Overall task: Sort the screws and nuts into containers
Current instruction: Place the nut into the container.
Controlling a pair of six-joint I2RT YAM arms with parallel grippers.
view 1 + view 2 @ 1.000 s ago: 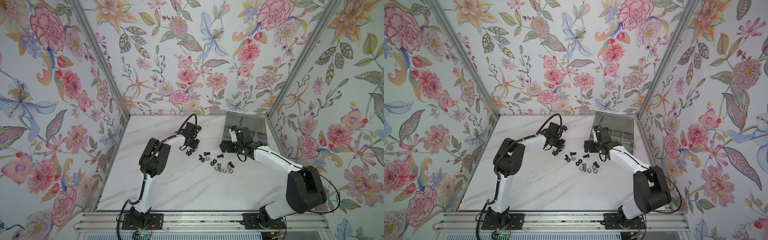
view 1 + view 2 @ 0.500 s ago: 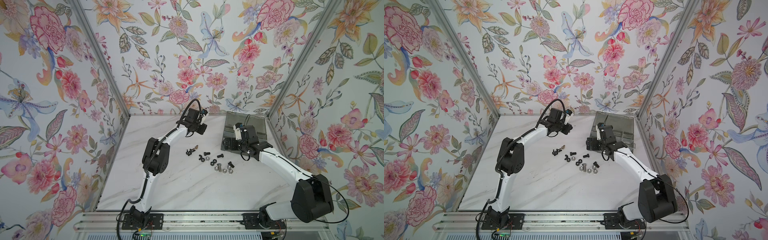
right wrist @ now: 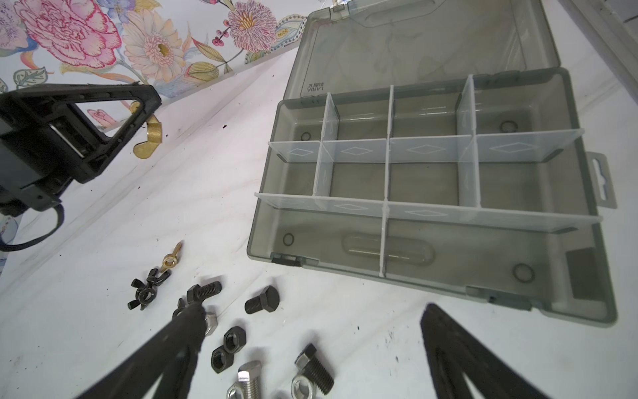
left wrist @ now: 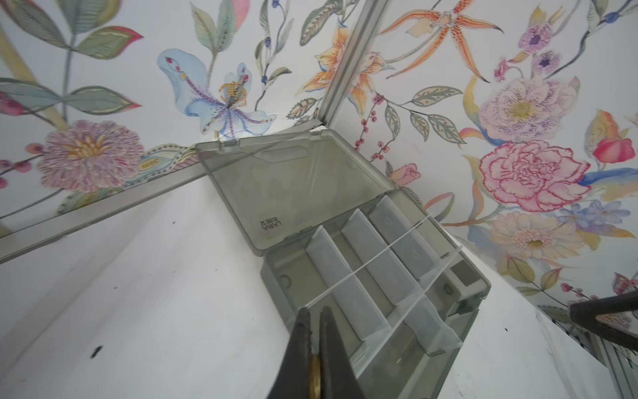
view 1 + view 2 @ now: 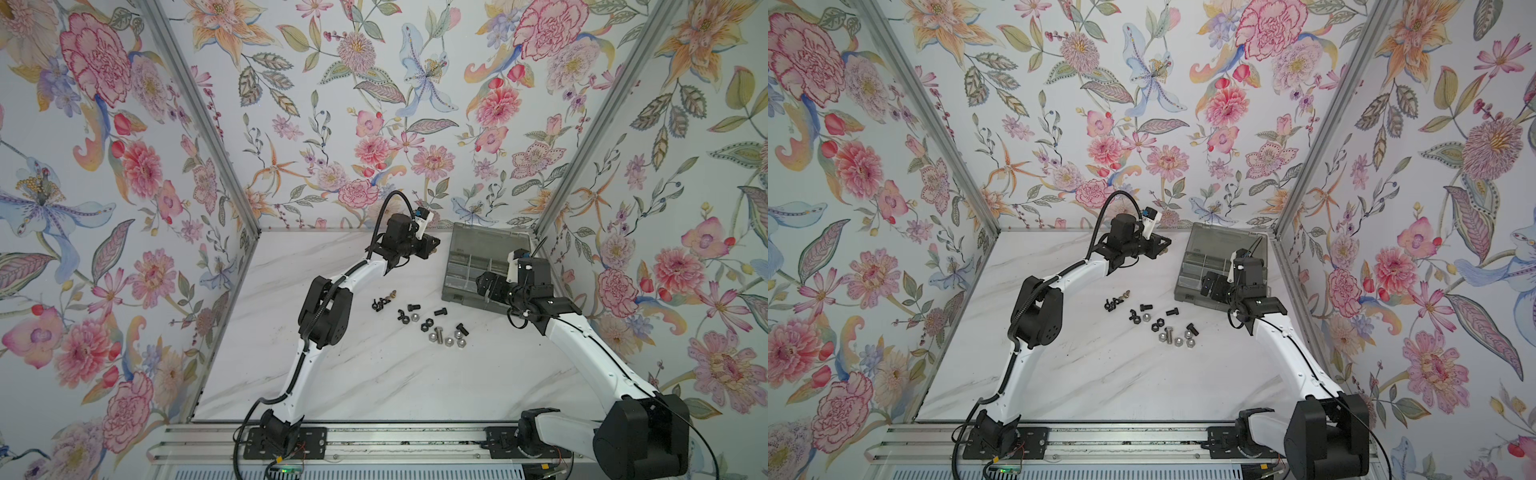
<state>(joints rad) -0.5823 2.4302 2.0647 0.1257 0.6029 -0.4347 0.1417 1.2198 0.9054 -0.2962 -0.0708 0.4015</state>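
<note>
Beside the organizer box (image 5: 457, 295), left gripper (image 3: 146, 108), up from the pile of screws and nuts (image 5: 427, 325), pinches a brass wing nut (image 3: 149, 138) (compartments (image 3: 428, 176) look empty, tho tint blurs detail). Right gripper (image 3: 312, 307) hangs spread, empty, by the front rim. Dividers (image 3: 386, 152) top the walls; overhead approach open.

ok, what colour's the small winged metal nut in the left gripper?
Brass-gold; the winged nut shows best in the right wrist view.

Both top views: high, frontal, looking down over table (image 5: 374, 386); wrist views close, sharing organizer box (image 3: 483, 248).
</note>
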